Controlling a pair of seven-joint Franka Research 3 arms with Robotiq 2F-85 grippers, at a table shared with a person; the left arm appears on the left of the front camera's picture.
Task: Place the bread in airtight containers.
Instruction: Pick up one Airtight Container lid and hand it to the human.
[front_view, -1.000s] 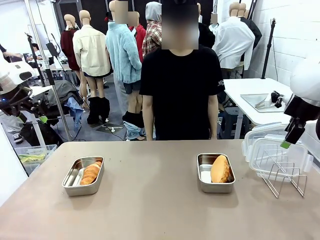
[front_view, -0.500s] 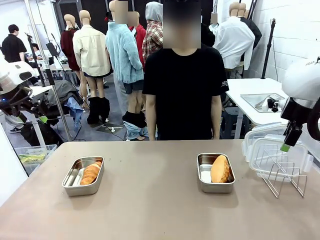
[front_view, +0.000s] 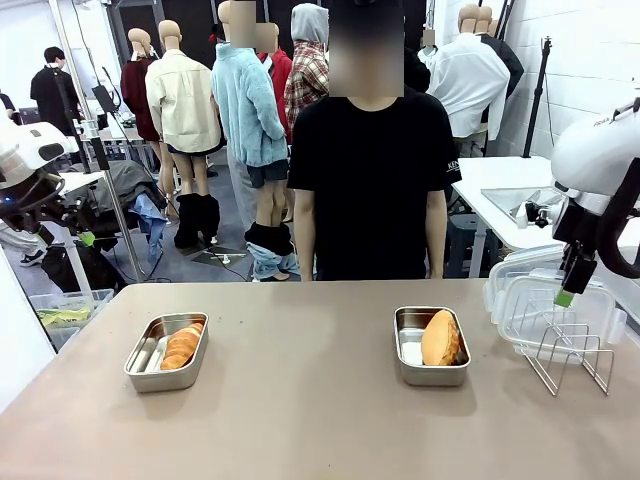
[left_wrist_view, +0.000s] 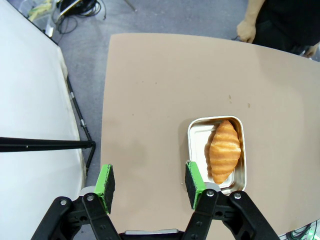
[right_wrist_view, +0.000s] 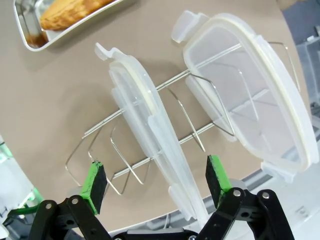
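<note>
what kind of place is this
Probably a robotics lab, not a kitchen: a white robot arm's black green-padded pincer hangs over clear plastic white-rimmed lids in a wire rack, and rectangular stainless-steel pans of golden-brown bread sit on a tan table.

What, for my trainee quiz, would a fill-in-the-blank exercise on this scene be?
1. The ridged roll lies in the steel pan on the robot's ____ side.
2. The nearer lid and the farther lid rest in the wire ____.
3. The right gripper hovers over the lids with its jaws ____.
Missing words: left; rack; open.
</note>
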